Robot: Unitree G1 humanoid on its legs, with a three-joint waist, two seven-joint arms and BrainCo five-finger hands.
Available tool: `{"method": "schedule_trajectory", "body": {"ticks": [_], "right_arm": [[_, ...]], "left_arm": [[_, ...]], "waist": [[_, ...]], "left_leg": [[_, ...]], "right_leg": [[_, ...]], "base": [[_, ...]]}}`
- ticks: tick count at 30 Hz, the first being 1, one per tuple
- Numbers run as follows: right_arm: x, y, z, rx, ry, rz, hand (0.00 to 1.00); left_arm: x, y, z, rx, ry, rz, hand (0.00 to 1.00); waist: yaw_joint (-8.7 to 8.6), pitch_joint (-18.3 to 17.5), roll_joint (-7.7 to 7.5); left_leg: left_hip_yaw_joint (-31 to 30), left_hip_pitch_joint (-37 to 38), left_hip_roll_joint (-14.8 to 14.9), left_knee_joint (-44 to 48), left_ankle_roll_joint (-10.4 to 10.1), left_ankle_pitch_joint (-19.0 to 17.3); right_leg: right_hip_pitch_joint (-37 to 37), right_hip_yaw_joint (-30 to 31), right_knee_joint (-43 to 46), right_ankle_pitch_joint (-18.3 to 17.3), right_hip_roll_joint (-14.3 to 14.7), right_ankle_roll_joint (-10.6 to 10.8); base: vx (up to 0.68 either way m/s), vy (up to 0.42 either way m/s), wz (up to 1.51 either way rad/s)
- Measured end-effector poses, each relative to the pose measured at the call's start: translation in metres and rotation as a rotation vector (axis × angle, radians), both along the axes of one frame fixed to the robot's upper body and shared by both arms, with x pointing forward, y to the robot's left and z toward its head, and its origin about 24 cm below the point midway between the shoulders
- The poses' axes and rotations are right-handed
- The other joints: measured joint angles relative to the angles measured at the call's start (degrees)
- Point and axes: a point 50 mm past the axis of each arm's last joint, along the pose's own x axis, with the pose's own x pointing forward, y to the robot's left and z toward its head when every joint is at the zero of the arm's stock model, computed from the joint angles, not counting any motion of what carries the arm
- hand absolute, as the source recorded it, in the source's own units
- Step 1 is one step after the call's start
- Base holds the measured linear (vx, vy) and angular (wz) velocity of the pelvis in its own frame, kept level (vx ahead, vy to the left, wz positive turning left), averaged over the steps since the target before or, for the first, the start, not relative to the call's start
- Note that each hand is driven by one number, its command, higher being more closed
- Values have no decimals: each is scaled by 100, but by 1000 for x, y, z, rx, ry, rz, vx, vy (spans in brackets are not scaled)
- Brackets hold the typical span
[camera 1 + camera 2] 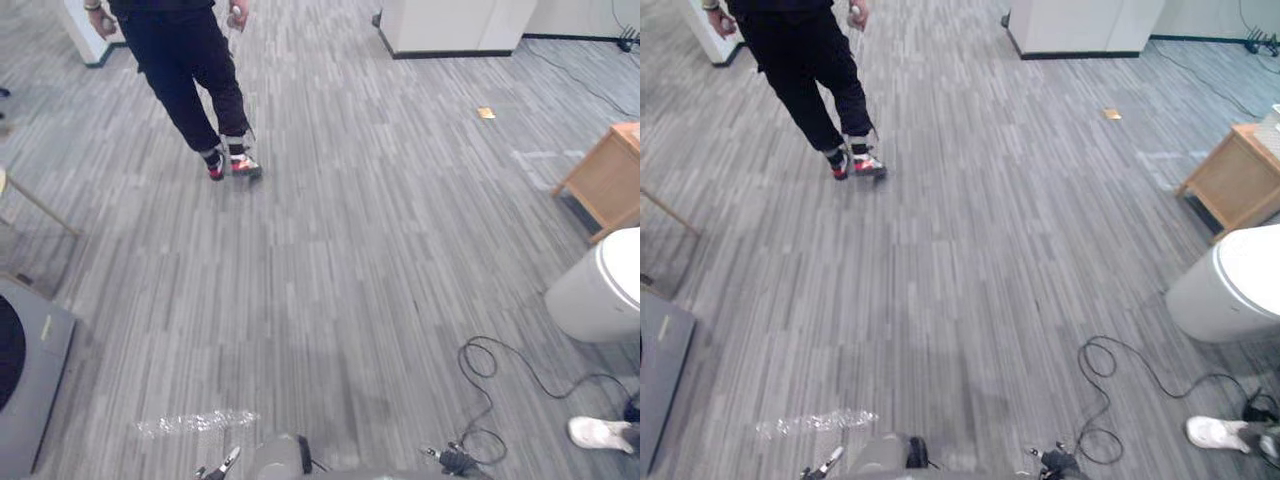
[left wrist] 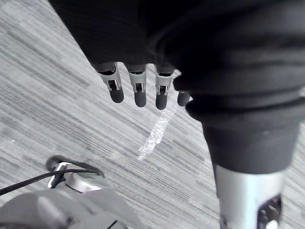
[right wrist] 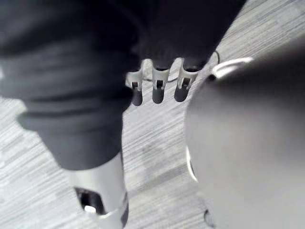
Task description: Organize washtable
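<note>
Left eye view: grey striped floor (image 1: 330, 250) runs ahead. A person (image 1: 190, 80) is far beyond the fingers, on the left hand's side. Wooden cabinet (image 1: 610, 180) and white round bin (image 1: 600, 295) are well out on the right hand's side. Cannot tell where the washtable stands.

Right eye view: a white shoe (image 1: 1218, 432) lies near, outside the right hand.

Left wrist view: left hand (image 2: 162, 93) hangs with fingers (image 2: 116, 88) straight, slightly spread and empty. A shiny streak (image 2: 156, 133) lies on the floor past the fingertips.

Right wrist view: right hand (image 3: 157, 90) hangs the same way, straight and empty.

Judged step: approach, no sorting begun. Next comes turning to find the worktop. Bin, cabinet and person may crowd the route.
</note>
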Motion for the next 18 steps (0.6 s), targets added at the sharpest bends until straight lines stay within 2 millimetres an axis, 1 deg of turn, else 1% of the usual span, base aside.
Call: {"method": "schedule_trajectory", "body": {"ticks": [1,2,3,4,5,6,7,8,9,10,11,12,13,14,15,16,17,18], "right_arm": [[5,-4,2,-13,-19,5,0],[11,-6,4,-21,-37,6,0],[13,-6,5,-21,-44,6,0],[16,-6,5,-20,-53,11,0],[20,-7,7,-23,-66,15,0],[25,-7,9,-31,-89,23,0],[29,-7,10,-34,-103,27,0],[35,-7,13,-38,-128,29,0],[36,-8,14,-41,-135,29,0],[33,-8,13,-41,-126,26,0],[24,-6,10,-30,-99,16,0],[24,-18,12,-56,-101,-7,0],[28,-18,13,-57,-103,6,0],[30,-16,13,-52,-110,7,0],[27,-12,12,-43,-100,7,0],[24,-11,10,-38,-91,6,0],[17,-11,9,-37,-81,0,0],[15,-10,9,-34,-79,3,0]], "left_arm": [[-1,1,0,3,3,-9,0],[0,-1,0,0,7,-38,0],[1,0,0,4,5,-46,0],[2,1,1,8,1,-48,0],[8,-1,1,7,-11,-62,0],[11,-6,1,-1,-16,-86,0],[13,-8,1,-4,-21,-94,0],[20,-11,1,-11,-38,-98,0],[26,-14,2,-19,-54,-96,0],[29,-17,2,-22,-59,-102,0],[30,-15,3,-17,-69,-100,0],[33,-29,1,-53,-80,-107,0],[35,-30,2,-54,-92,-116,0],[40,-29,4,-41,-116,-111,0],[39,-27,4,-35,-117,-101,0],[38,-26,4,-33,-117,-95,0],[36,-28,4,-38,-112,-89,0],[33,-26,3,-32,-98,-88,0]], "waist": [[-62,25,-41],[-112,91,49],[-127,94,47],[-139,97,47],[-156,101,76],[-200,126,150],[-246,149,199],[-283,181,223],[-273,206,210],[-268,222,174],[-308,226,27],[-225,291,322],[-239,304,325],[-270,439,253],[-248,460,217],[-253,460,219],[-230,409,178],[-264,343,208]], "left_leg": [[-6,348,-153,-210,89,-51],[-45,760,-202,-482,153,-86],[-70,988,-199,-632,158,-89],[-97,1350,-189,-911,159,-85],[-126,1787,-167,-1270,151,-74],[-121,2136,-103,-1523,150,-74],[-125,2272,-49,-1616,149,-74],[-139,2431,4,-1667,147,-73],[-155,2562,14,-1628,73,-80],[-158,2677,15,-1548,-138,-95],[-210,2764,-25,-1328,-461,-196],[-382,2690,213,-1109,-616,-385],[-346,2620,193,-1174,-601,-379],[-312,2594,192,-1507,-607,-348],[-314,2592,203,-1709,-603,-279],[-327,2541,225,-1869,-576,0],[-358,2537,228,-1805,-582,251],[-485,2524,233,-1657,-582,253]], "right_leg": [[-304,152,885,449,-251,-385],[-584,347,1778,805,-307,-365],[-707,352,2250,681,-245,-403],[-886,262,2845,339,-143,-533],[-1118,-39,3272,-106,38,-726],[-1393,-427,3176,-503,303,-939],[-1514,-646,2954,-660,452,-1086],[-1826,-1038,2311,-847,694,-1276],[-2052,-1327,1273,-788,946,-1319],[-2039,-1443,102,-485,1175,-1426],[-1807,-1360,-1054,897,1356,-1833],[-1567,-1335,-1306,1018,1669,-1884],[-1493,-1262,-1397,984,1676,-1806],[-1298,-1279,-1405,908,1587,-1750],[-1142,-1297,-1354,751,1537,-1628],[-1081,-1316,-1228,632,1498,-1576],[-1081,-1276,-862,316,1365,-1419],[-1059,-1256,-708,102,1307,-1277]], "base": [[406,188,23],[409,155,20],[428,93,14],[440,48,10],[543,30,9],[461,5,9],[474,-17,9],[492,-35,10],[606,-59,18],[520,-68,43],[509,-70,40],[406,-43,35],[365,-50,28],[205,-47,38],[115,-51,40],[71,-3,27],[89,22,34],[112,24,30]]}}
